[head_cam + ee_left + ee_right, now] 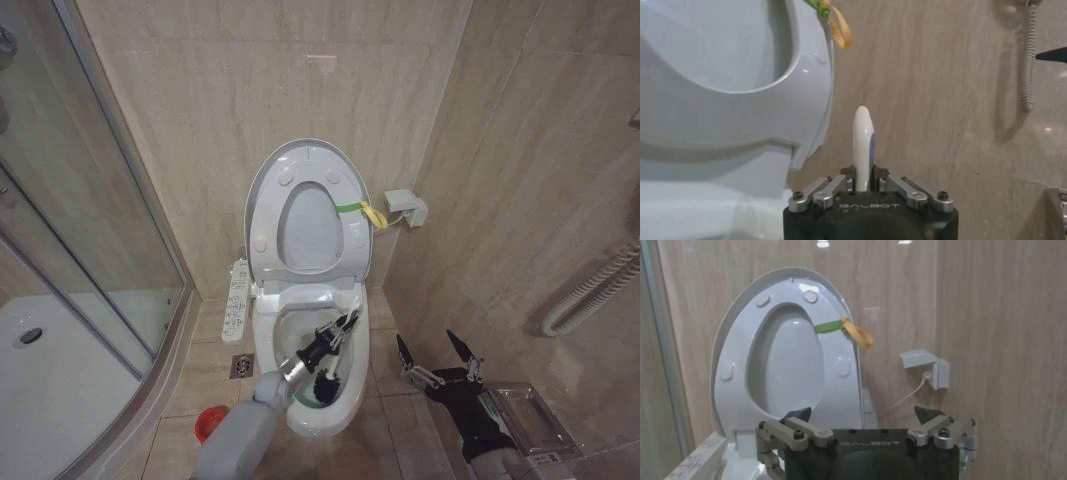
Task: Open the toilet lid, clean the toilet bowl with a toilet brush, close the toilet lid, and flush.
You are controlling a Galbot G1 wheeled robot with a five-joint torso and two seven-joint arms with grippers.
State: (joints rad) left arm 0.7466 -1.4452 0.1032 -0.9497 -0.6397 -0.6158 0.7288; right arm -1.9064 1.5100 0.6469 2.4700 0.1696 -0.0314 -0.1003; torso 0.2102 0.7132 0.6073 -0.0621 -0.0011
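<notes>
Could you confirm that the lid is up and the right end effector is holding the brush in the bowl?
Not quite: the left end effector holds the brush, as the head view shows. The right end effector hangs open beside the bowl. The lid is indeed up.

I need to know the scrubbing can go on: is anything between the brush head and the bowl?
Nothing visible. The lid is up, and the left gripper holds the brush with its head already inside the bowl.
</notes>
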